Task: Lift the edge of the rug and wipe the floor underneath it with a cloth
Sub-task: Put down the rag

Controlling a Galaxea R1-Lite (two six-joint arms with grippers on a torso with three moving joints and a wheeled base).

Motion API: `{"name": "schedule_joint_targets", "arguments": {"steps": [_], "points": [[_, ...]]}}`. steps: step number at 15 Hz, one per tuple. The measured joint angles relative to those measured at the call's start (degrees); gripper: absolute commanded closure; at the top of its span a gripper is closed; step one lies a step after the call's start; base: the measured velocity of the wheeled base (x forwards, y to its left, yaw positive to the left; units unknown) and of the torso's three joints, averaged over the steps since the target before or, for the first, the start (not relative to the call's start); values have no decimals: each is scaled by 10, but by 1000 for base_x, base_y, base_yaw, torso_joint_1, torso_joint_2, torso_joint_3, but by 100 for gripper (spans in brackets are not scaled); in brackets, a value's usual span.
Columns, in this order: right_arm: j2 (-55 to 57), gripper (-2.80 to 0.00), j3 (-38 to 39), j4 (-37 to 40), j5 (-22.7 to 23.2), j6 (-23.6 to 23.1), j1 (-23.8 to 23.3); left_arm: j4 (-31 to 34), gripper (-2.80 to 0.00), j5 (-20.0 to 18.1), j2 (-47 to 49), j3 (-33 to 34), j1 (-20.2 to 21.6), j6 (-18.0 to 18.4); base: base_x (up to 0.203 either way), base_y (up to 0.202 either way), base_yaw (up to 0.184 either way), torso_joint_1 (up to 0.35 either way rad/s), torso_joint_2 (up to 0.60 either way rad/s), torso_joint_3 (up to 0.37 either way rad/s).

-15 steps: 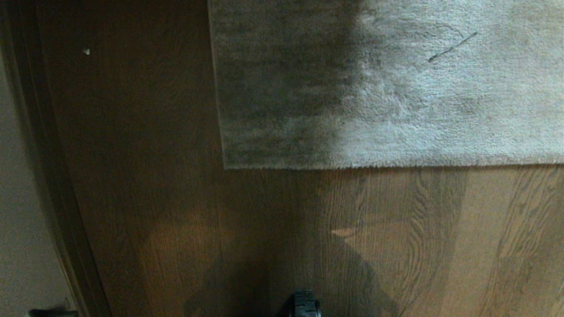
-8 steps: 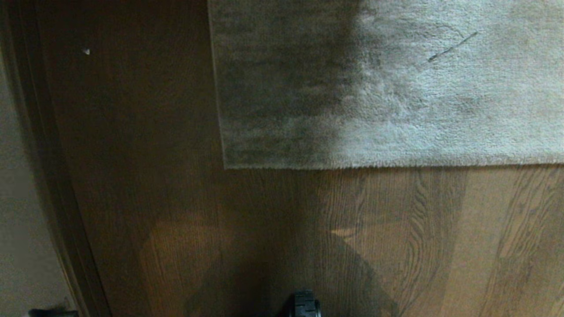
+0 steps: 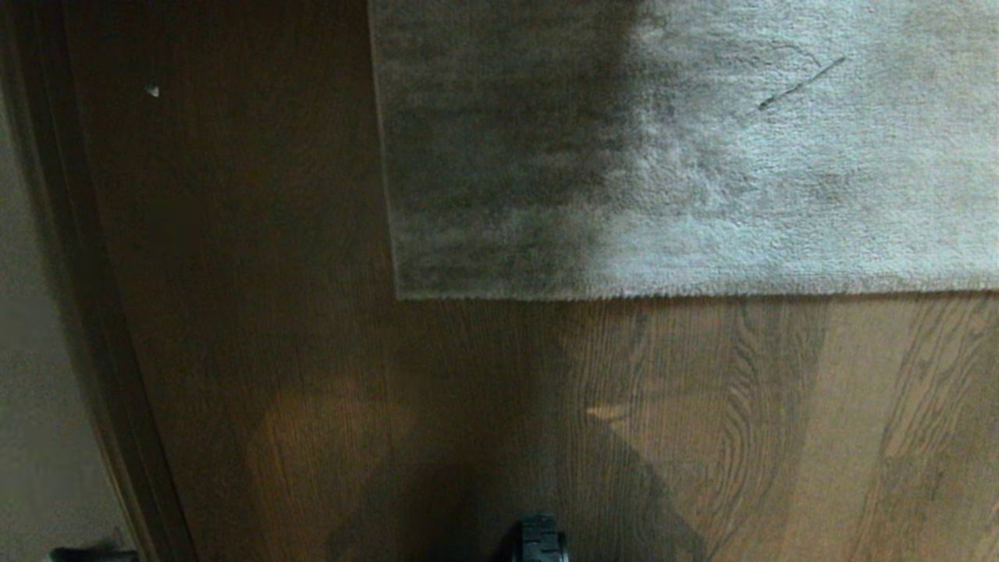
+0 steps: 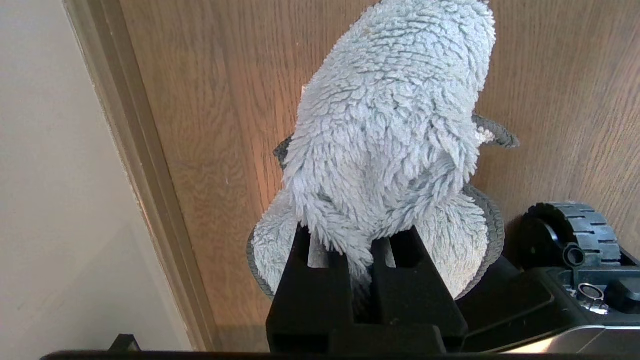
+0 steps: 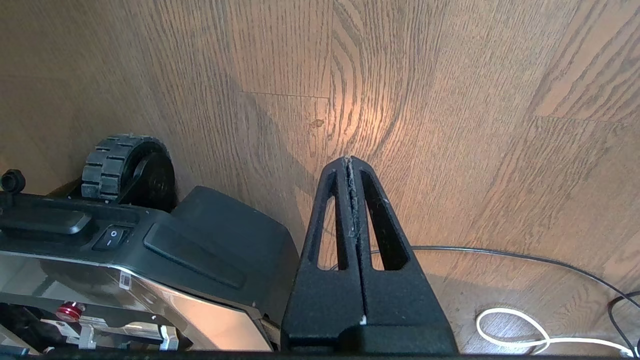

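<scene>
Rug edge [image 3: 695, 295] runs flat across the middle of the head view, its square corner [image 3: 399, 297] left of centre, on wood-grain floor [image 3: 702, 437]. It looks soft and floppy but part of a big, probably heavy rug; the corner seems the easiest hold. Left gripper [image 4: 361, 245] pinches the fuzzy cloth [image 4: 390, 130], light and limp. Right gripper [image 5: 349, 165] hangs over bare planks, jaws pressed together, empty.

Rug [image 3: 687, 156] cut off at the frame's top and right edges.
</scene>
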State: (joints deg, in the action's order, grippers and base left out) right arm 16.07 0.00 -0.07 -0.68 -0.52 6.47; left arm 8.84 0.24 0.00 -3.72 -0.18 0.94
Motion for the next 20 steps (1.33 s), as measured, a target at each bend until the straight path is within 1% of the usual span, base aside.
{"name": "schedule_joint_targets", "arguments": {"steps": [7, 8, 11, 17, 20], "points": [[0, 0, 0, 0, 0, 0, -1, 0, 0, 0, 0, 0, 0, 0, 0, 0, 0, 0, 0, 0], [1, 0, 0, 0, 0, 0, -8, 0, 0, 0, 0, 0, 0, 0, 0, 0, 0, 0, 0, 0], [-1, 0, 0, 0, 0, 0, -50, 0, 0, 0, 0, 0, 0, 0, 0, 0, 0, 0, 0, 0], [-121, 0, 0, 1, 0, 4, -61, 0, 0, 0, 0, 0, 0, 0, 0, 0, 0, 0, 0, 0], [-150, 0, 0, 1, 0, 6, -62, 0, 0, 0, 0, 0, 0, 0, 0, 0, 0, 0, 0, 0]]}}
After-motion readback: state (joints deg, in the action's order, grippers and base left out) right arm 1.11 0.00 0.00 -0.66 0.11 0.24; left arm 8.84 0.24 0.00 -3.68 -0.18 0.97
